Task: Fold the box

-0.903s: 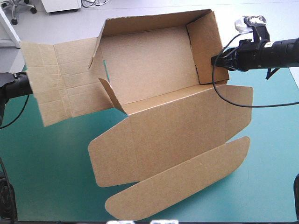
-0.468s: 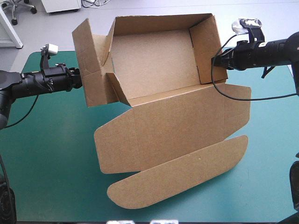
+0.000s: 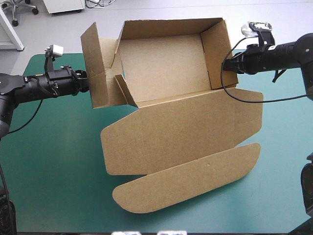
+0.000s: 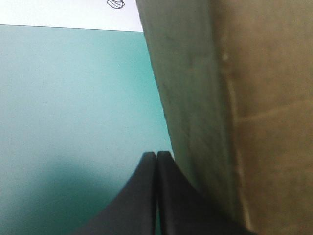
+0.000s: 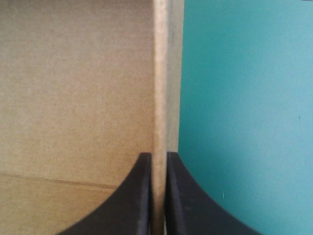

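Toward the far edge of the teal-green surface (image 3: 54, 161), the brown box (image 3: 166, 68) as a half-formed tray, with back and right walls upright and the floor open to above. From the tray's near side toward the near edge, the lid (image 3: 181, 132) held up above the cover, ending in a long rounded tuck flap (image 3: 188, 183) not far from the near edge. At the tray's left end, a wide side panel (image 3: 100, 73) standing roughly upright, with a small corner tab (image 3: 124, 90) angled inward beside it.

Against the outer face of that panel, the left gripper (image 3: 88, 82), level, reaching in from the left edge. In the left wrist view, black fingers (image 4: 142, 200) pressed together into one pointed arch, nothing between them, board just beside the tip.

On the right wall (image 3: 217, 54), the right gripper (image 3: 227, 63), reaching in from the right edge. In the right wrist view, all but closed on the wall's edge: a thin strip of board between the two fingers, the box's inner face to one side, teal-green cover to the other.
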Action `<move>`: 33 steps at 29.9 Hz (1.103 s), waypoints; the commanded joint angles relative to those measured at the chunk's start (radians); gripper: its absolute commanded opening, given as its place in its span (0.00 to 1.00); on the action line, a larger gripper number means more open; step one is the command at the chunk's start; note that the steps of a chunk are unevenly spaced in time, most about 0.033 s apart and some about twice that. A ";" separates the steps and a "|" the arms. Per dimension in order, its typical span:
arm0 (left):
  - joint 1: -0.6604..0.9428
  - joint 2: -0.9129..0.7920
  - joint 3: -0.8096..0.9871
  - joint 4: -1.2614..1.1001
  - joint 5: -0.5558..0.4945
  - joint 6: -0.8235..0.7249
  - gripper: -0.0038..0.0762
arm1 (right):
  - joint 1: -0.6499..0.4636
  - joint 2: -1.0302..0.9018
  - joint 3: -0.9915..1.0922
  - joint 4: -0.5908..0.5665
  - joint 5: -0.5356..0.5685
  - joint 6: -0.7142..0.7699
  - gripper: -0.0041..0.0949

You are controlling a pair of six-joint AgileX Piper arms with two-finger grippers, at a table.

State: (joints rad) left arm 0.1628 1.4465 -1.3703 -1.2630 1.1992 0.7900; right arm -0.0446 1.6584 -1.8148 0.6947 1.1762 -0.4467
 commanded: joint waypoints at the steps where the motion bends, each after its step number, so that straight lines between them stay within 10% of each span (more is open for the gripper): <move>1: -0.008 -0.035 -0.026 -0.097 0.001 -0.001 0.06 | -0.001 -0.039 -0.031 0.069 -0.049 0.012 0.03; 33: -0.176 -0.035 -0.101 -0.117 -0.095 -0.022 0.49 | 0.007 -0.036 -0.031 0.019 -0.040 0.039 0.03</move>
State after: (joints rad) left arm -0.0058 1.4465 -1.4371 -1.3083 1.1167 0.7905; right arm -0.0446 1.6639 -1.8148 0.6622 1.1762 -0.4240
